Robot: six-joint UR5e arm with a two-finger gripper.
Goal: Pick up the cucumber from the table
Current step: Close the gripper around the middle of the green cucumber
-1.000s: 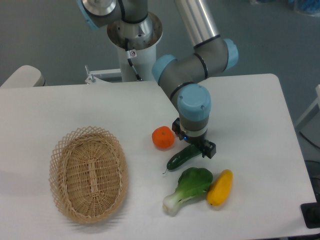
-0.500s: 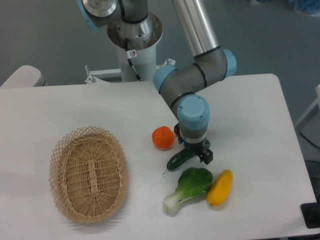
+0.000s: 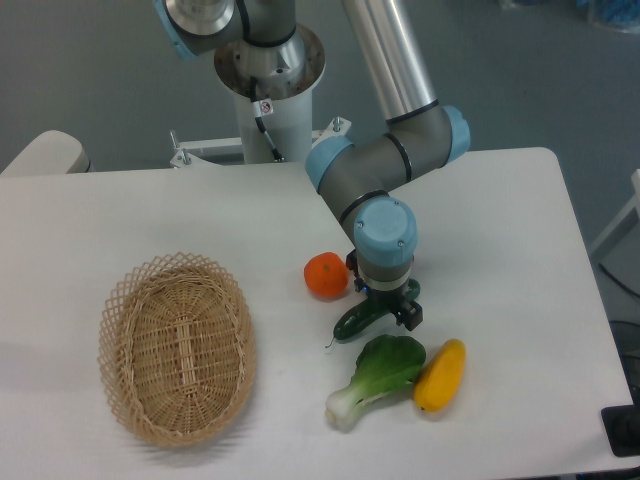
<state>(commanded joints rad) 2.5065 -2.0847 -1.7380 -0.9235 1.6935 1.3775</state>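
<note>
Jaws are open as the gripper (image 3: pixel 385 303) straddles the cucumber (image 3: pixel 361 319), probably light, stiff, slippery; grip mid-body.

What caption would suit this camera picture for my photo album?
Robot gripper lowered over a cucumber on a white table, beside an orange, bok choy, yellow squash and wicker basket.

- table (image 3: pixel 500 200): white, rounded corners
- on it: wicker basket (image 3: pixel 177 347), orange (image 3: pixel 326 275), cucumber (image 3: pixel 360 319), bok choy (image 3: pixel 378 375), yellow squash (image 3: pixel 440 375)
</note>
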